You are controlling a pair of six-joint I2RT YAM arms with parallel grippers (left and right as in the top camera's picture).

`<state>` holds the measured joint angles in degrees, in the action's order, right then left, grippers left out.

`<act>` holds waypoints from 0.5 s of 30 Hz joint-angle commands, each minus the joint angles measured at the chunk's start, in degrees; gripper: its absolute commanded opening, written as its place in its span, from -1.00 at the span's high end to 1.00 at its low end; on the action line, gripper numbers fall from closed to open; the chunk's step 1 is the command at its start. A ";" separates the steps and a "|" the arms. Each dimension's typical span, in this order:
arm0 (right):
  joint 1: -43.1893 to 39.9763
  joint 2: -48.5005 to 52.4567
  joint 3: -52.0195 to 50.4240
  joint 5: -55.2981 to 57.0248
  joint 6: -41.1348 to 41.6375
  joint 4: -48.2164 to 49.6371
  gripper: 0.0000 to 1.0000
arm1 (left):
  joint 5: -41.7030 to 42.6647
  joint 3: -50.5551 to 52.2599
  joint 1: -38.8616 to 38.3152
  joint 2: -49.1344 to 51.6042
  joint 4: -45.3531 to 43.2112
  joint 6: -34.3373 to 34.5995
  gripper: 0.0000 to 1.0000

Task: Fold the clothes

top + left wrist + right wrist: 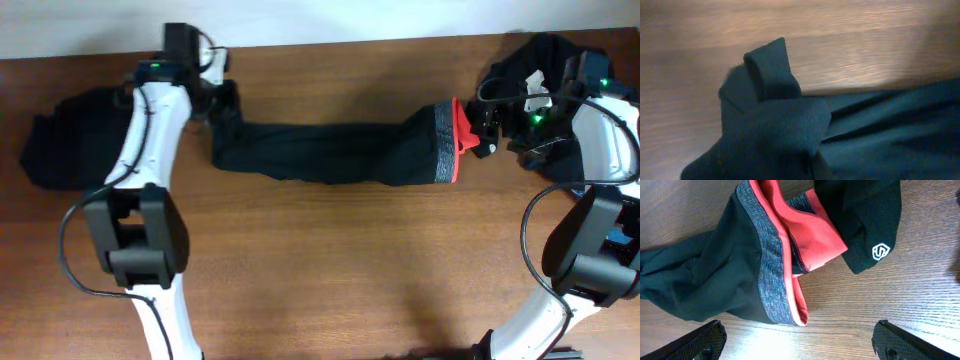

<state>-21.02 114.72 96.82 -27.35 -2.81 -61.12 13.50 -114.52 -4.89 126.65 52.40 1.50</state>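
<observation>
Your left gripper (222,98) is clamping shut on what looks like the leg end of the trousers (330,152). Bunched black cloth is filling its wrist view, though the fingers themselves are hidden there. Your right gripper (799,339) is hanging wide open just above the table (350,270), close to the grey waistband (771,275) and gripping nothing.

The trousers are lying stretched across the middle of the table, legs toward your left arm, with the red-orange lining (812,235) showing at the waist end.

You are folding the leg end over toward the waist, as I judge it. Aim to catch both layers of the waistband at once, not the lining alone. Steer clear of the black garment with the white logo (867,225) that is overlapping the lining, or you risk dragging it along. Lay the leg end down and let go before your right gripper closes.

No containers are showing; the other clothes (60,140) are lying loose at the ends of the table.
</observation>
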 commanded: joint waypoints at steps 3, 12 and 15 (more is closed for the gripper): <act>0.04 0.00 0.59 -0.98 0.04 -0.02 -0.97 | 0.68 -1.92 -4.92 -2.93 -2.89 2.78 0.99; 0.04 0.00 0.59 -0.98 0.04 -0.02 -0.97 | 0.04 -1.90 -13.70 -2.91 -5.16 2.97 0.99; 0.04 0.00 0.59 -1.20 0.04 -0.02 -0.97 | -3.48 -1.88 -16.61 -2.78 -5.46 2.97 0.98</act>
<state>-21.02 114.72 96.82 -27.35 -2.79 -61.12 12.99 -114.98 -19.05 126.61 47.31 4.10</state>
